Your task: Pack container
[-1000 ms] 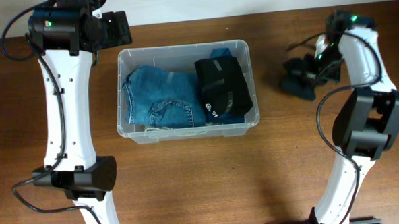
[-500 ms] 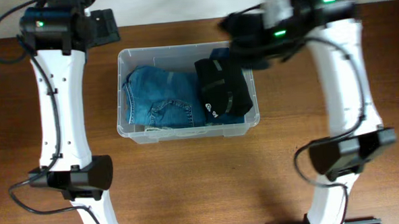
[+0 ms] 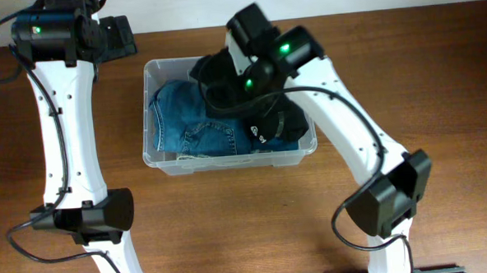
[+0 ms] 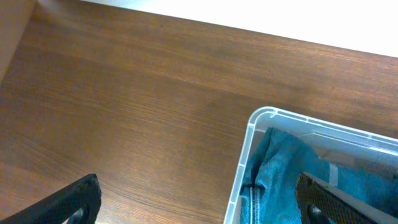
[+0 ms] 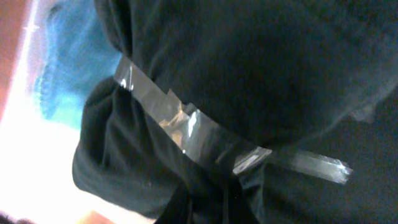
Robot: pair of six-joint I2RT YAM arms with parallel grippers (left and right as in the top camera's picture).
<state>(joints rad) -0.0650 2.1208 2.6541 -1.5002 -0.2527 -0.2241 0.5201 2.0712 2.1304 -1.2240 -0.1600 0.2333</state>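
The container (image 3: 228,163) is a clear plastic tub at the table's middle. It holds folded blue jeans (image 3: 189,118) on the left and a black bundle bound with clear tape (image 3: 280,125) on the right. My right gripper (image 3: 226,69) hangs over the tub's back middle, shut on a dark garment (image 3: 211,82). In the right wrist view black taped cloth (image 5: 249,81) fills most of the frame, and the fingertips show at the bottom middle. My left gripper (image 4: 202,211) is open and empty over bare table beside the tub's back left corner (image 4: 250,127), with the jeans (image 4: 280,168) visible inside.
The table's back edge meets a white wall (image 4: 249,15). Both white arms rise from bases near the front edge, the left base (image 3: 86,217) and the right base (image 3: 386,200). Bare brown wood (image 3: 231,227) lies in front of the tub.
My right arm has swung from the table's right side leftward to over the tub, carrying the dark garment. The left gripper has shifted slightly left.
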